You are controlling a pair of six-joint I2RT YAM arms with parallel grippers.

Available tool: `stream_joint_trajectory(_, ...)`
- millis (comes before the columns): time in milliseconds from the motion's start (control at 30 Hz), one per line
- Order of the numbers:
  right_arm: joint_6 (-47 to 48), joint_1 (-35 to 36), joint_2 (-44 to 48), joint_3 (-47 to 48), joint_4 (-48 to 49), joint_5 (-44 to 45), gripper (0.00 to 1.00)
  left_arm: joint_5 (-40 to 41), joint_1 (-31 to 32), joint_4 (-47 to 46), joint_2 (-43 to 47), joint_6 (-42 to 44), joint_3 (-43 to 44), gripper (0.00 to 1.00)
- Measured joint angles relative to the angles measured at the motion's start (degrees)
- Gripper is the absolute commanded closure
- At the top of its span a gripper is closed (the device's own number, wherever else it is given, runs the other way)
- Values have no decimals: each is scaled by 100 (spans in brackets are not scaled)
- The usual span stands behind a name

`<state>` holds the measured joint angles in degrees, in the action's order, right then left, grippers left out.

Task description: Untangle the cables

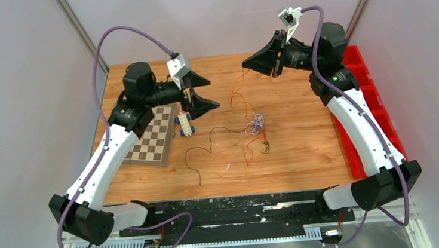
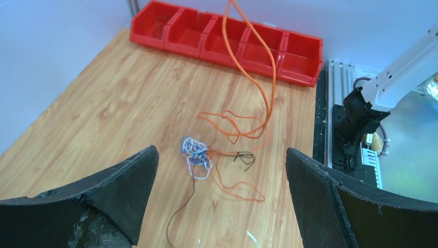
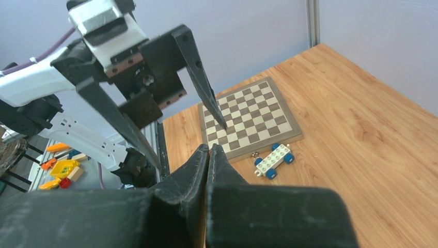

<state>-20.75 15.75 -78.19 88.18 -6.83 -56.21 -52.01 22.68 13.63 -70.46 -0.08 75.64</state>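
The cables lie mid-table. A small white and bluish knot [image 1: 256, 122] [image 2: 196, 155] has a dark strand [image 1: 207, 149] [image 2: 181, 209] trailing toward the front left. Orange loops [image 1: 247, 151] [image 2: 243, 188] lie beside it. One orange cable [image 1: 239, 89] [image 2: 253, 57] rises off the table to my right gripper [image 1: 244, 66] [image 3: 209, 147], which is shut on it, raised at the back centre. My left gripper [image 1: 213, 93] [image 2: 221, 151] hangs open and empty, above and to the left of the knot. Both of its fingers [image 3: 199, 72] show in the right wrist view.
A chessboard [image 1: 155, 135] [image 3: 248, 116] lies at the left, under the left arm. A white toy block with blue wheels [image 1: 185, 125] [image 3: 274, 160] sits at its right edge. Red bins [image 1: 371, 99] [image 2: 227, 41] line the table's right side.
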Motion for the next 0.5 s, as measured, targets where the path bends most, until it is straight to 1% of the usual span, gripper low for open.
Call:
stream_joint_trajectory(67, -85, 20, -24, 0, 59, 9, 100, 74, 264, -400, -142, -2, -87, 0)
stream_joint_trajectory(200, -258, 39, -52, 0, 118, 15, 100, 199, 798, -1386, -179, 28, -664, 0)
stream_joint_trajectory(300, -396, 66, -52, 0, 197, 15, 100, 199, 1036, -1888, -249, 50, -879, 0)
stream_joint_trajectory(367, -481, 79, -52, 0, 223, 13, 100, 197, 1086, -2149, -317, 70, -896, 0)
stream_joint_trajectory(400, -520, 90, -52, 0, 240, 13, 100, 201, 1117, -2286, -352, 92, -896, 2)
stream_joint_trajectory(433, -562, 98, -52, 2, 260, 13, 100, 203, 1143, -2404, -380, 114, -896, 7)
stream_joint_trajectory(467, -590, 101, -52, 7, 282, 13, 100, 210, 1158, -2516, -407, 151, -896, 18)
stream_joint_trajectory(500, -623, 107, -52, 24, 291, 13, 100, 216, 1182, -2601, -433, 181, -896, 26)
